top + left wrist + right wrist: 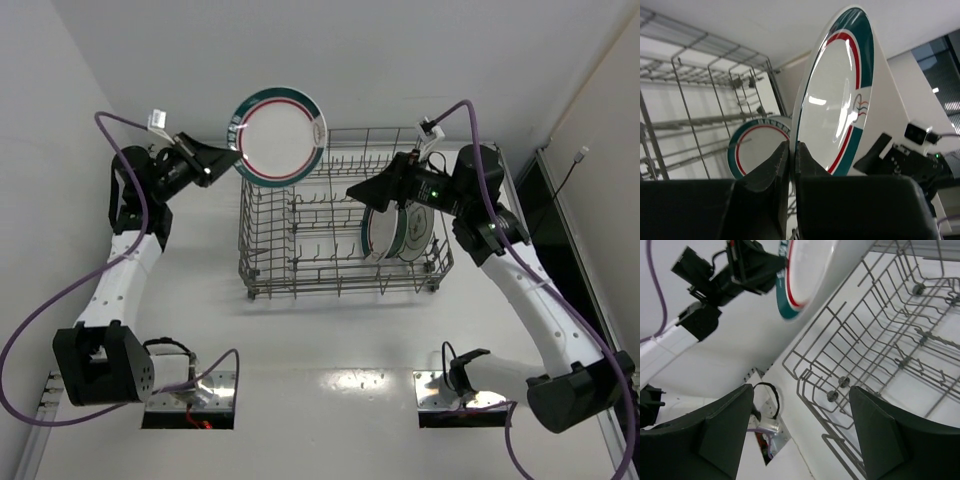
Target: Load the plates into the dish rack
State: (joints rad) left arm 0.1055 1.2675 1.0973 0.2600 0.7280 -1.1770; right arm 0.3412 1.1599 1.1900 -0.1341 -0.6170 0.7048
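Left pincer (234, 154) clenched on rim of green-and-red banded plate (283, 135), held high over dish rack (262, 272) far-left corner; free tines lie rightward and below it. Right pincer (362, 198) released, hovering by racked plates (400, 236). Small emblem on held plate, no readable writing

Your held plate (812, 270) runs off the right wrist view at twelve o'clock. From above, the right gripper (362, 197) partly covers the racked plates (408, 238) at three o'clock in the dish rack (300, 280); you can't count them.
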